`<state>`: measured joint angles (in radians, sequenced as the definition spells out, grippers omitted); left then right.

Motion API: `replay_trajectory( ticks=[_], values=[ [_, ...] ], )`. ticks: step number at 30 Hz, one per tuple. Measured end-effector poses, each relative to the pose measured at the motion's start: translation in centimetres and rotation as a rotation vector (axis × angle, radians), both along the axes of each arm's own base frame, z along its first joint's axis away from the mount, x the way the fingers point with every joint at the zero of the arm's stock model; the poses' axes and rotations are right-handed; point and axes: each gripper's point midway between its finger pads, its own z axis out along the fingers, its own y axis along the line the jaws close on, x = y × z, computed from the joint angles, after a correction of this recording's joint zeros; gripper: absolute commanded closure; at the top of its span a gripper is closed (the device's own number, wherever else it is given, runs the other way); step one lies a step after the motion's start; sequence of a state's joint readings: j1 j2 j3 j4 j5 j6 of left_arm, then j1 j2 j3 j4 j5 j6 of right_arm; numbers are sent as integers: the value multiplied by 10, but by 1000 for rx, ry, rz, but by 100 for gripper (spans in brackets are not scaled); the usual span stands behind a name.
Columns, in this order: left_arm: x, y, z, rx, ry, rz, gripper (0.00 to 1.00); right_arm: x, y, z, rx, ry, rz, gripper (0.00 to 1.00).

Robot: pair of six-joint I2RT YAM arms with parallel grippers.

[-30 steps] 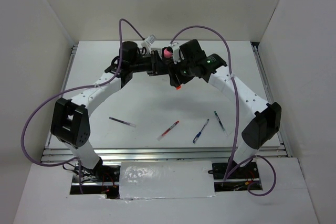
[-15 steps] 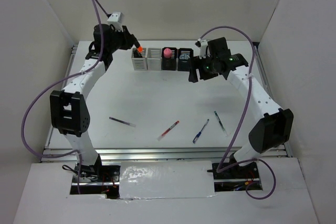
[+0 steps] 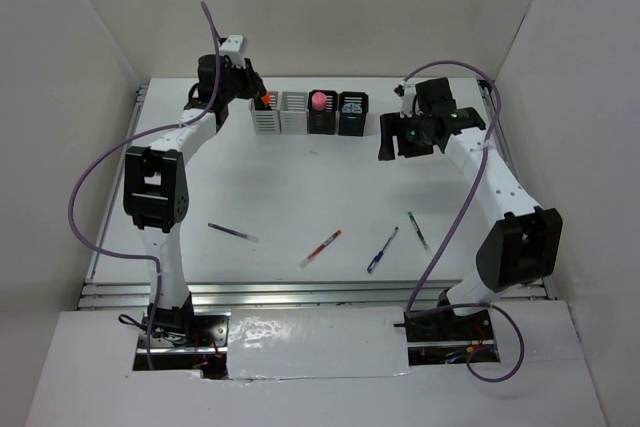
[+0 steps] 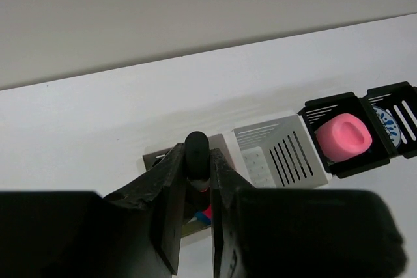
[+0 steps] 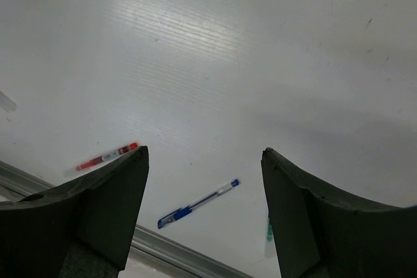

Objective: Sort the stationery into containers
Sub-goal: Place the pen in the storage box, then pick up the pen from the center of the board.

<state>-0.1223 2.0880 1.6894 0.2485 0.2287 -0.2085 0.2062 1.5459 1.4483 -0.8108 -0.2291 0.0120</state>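
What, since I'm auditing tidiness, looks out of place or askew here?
Four pens lie scattered at odd angles near the table's front edge: clear pen, red pen, blue pen, dark pen. Nothing spilled or damaged.
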Motion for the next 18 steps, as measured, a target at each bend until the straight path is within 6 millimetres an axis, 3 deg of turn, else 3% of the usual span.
replay_trajectory(
  ticks=[4, 7, 12, 13, 18],
  values=[
    [5, -1, 1, -3, -11, -1, 95, 1, -8, -3, -6, 4, -16, 25],
    [7, -2, 4, -6, -24, -4, 85, -2, -13, -9, -19, 19, -19, 28],
    [9, -3, -1, -3, -20, -6, 54, -10, -21, -23, -48, 57, -16, 31],
    [9, -3, -2, -1, -16, -6, 42, -12, -23, -26, -54, 65, -13, 31],
    [9, -2, -6, 20, -14, -16, 20, -22, -29, -40, -82, 105, -6, 31]
  ],
)
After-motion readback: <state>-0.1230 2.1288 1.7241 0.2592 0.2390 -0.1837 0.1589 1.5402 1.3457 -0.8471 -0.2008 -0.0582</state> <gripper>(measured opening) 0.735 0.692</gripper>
